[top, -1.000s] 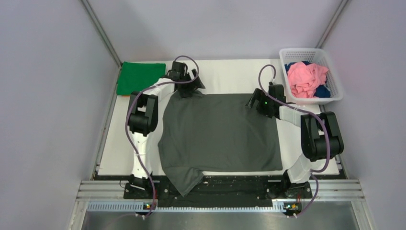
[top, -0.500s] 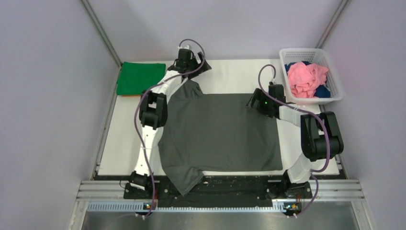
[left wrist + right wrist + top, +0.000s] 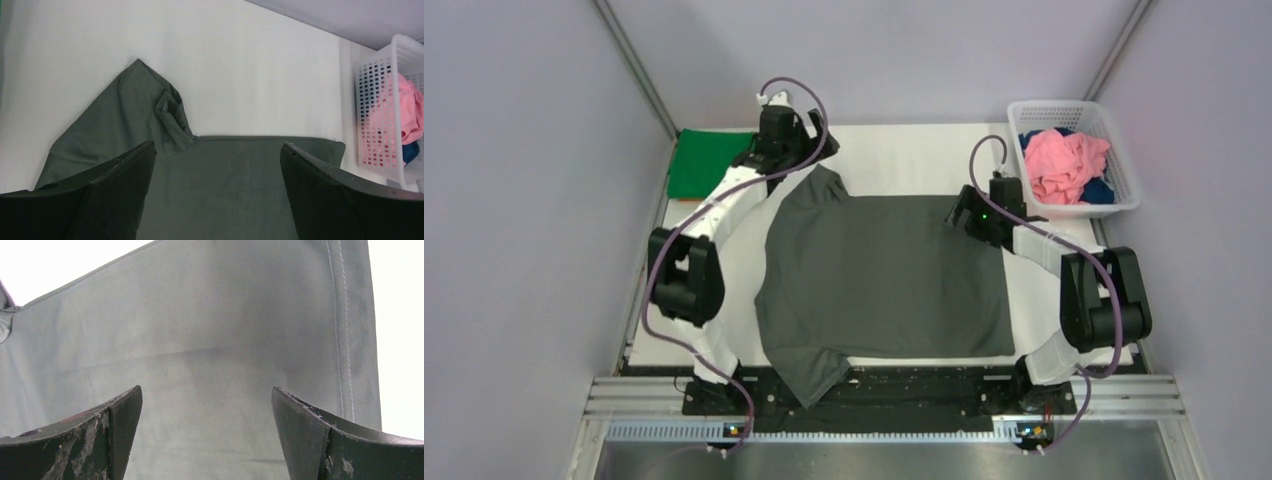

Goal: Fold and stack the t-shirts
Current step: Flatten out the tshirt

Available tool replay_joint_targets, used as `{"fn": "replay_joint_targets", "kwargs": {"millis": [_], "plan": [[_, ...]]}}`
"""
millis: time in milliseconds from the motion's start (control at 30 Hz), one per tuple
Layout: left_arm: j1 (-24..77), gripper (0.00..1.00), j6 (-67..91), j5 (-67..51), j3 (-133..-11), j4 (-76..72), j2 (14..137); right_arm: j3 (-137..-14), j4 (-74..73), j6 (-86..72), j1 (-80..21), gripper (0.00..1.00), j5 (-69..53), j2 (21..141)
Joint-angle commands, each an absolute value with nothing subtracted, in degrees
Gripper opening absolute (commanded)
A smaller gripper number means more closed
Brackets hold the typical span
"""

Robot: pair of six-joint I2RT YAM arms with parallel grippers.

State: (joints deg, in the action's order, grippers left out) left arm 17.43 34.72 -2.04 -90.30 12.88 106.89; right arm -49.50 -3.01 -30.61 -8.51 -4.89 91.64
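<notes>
White desk (image 3: 904, 160): dark grey cotton t-shirt (image 3: 884, 280) is lying spread, unfolded; bright green t-shirt (image 3: 709, 160) is sitting far-left, apparently folded; pink t-shirt (image 3: 1059, 165) and dark blue t-shirt (image 3: 1100, 190) are waiting in the white lattice basket (image 3: 1074, 108); left gripper (image 3: 217, 146) and right gripper (image 3: 205, 388) are hovering wide open, empty.

Bright, even, soft-shadowed, sharp light

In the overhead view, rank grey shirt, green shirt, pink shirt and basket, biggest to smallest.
1. dark grey shirt
2. white basket
3. green shirt and pink shirt: about alike, too close to rank.
</notes>
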Motion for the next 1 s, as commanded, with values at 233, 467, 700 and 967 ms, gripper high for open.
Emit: {"fn": "replay_joint_targets", "kwargs": {"millis": [233,467,700,967], "plan": [[17.82,0.99,33.45,-2.54,-75.96,20.73,105.61,-47.38,-2.64,-30.54,-8.63,0.99,-1.64,91.15],[17.71,0.99,33.99,-2.33,-81.38,23.22,116.00,-49.79,-3.29,-30.44,-8.61,0.99,1.08,96.05],[16.43,0.99,35.03,6.04,-94.67,30.53,127.55,-56.58,-4.88,-31.64,-8.61,0.99,1.47,104.57],[13.19,0.99,34.02,1.85,-112.07,32.13,138.94,-68.00,-8.03,-32.70,-7.71,0.99,2.18,113.94]]}}
